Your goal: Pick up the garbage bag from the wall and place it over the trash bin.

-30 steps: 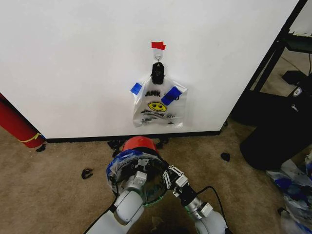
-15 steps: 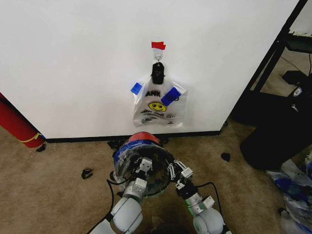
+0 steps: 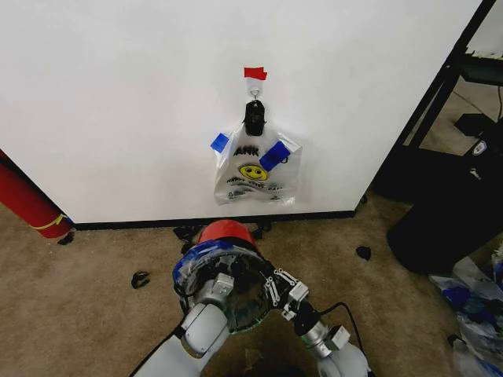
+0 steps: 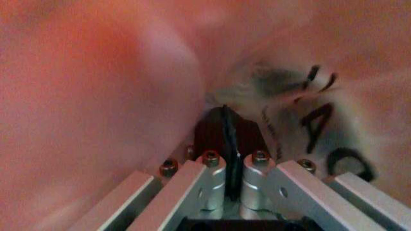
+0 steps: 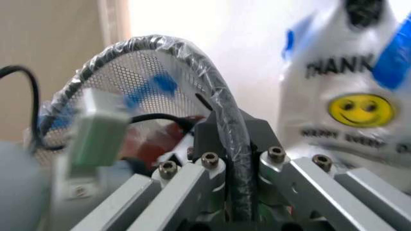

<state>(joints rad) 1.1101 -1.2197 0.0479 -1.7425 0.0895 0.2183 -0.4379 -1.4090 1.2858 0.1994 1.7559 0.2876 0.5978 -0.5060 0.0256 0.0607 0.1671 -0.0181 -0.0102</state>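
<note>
left tool [image 4: 232, 185] pads closed on thin plastic, garbage bag [image 4: 321, 110] black print beside

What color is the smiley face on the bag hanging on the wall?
Yellow smiley, clearest in the right wrist view.

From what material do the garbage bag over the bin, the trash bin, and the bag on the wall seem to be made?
The garbage bag looks like thin clear plastic film: it crinkles and glints over the rim. The trash bin seems to be red outside; in the right wrist view its wall looks like perforated mesh, perhaps metal. The hanging bag seems to be the same glossy, printed film. The left gripper is shut inside the bin and the right gripper is shut at the rim.
</note>
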